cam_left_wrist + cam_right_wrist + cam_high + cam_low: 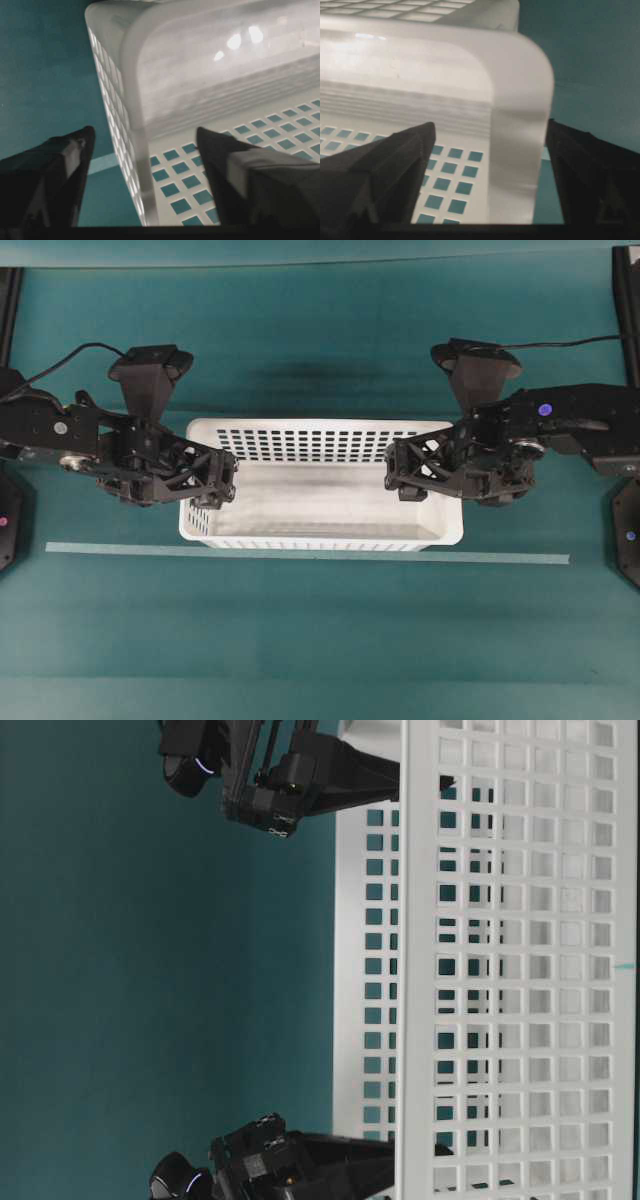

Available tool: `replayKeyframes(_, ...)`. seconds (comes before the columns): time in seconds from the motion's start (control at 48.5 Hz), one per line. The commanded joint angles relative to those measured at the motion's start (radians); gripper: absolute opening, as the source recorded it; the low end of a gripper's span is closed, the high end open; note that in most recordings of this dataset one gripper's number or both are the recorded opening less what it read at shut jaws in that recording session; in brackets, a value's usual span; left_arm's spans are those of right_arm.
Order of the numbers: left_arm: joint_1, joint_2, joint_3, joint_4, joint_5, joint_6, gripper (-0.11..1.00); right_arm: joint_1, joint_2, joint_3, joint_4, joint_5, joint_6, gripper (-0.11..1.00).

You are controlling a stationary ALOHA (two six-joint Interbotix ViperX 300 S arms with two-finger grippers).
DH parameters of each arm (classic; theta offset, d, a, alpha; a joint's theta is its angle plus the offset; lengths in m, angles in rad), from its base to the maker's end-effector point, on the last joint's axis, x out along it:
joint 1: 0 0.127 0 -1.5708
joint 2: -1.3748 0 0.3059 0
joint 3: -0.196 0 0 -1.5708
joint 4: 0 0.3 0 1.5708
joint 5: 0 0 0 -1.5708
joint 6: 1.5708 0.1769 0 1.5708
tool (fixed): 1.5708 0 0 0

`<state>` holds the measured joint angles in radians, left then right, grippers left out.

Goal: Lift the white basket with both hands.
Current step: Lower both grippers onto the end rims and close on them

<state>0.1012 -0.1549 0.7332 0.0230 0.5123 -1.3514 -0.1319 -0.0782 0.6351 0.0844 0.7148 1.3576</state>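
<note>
Teal tabletop (320, 640): white basket (320, 502) walls between both parted pincers.

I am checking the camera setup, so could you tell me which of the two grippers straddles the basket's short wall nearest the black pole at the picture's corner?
The right gripper, straddling the white basket's right wall.

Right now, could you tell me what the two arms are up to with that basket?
Two robot arms are getting set to lift the white basket on the green table. The left gripper straddles the rim of one short end and the right gripper straddles the other, one finger inside the wall and one outside. Neither has clamped yet, and the basket appears to rest on the table.
</note>
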Motion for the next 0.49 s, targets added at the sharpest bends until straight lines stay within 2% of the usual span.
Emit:
replayKeyframes(0.0,0.000,0.017,-0.006,0.005,-0.006,0.002,0.75,-0.002,0.028,-0.005,-0.003,-0.015,0.000,0.82)
replayKeyframes(0.206,-0.002,0.018,-0.003,0.005,-0.006,0.006,0.21,-0.009,0.038,-0.008,0.006,-0.031,0.002,0.32)
replayKeyframes(0.247,-0.003,0.018,-0.002,0.005,-0.006,0.003,0.14,-0.008,0.040,-0.008,0.008,-0.031,0.002,0.24)
replayKeyframes(0.309,-0.003,0.018,-0.002,0.005,-0.006,0.002,0.07,-0.008,0.040,-0.008,0.009,-0.029,0.003,0.20)
replayKeyframes(0.474,-0.005,0.018,-0.002,0.005,-0.006,0.006,0.07,-0.008,0.038,-0.005,0.011,-0.028,0.026,0.20)
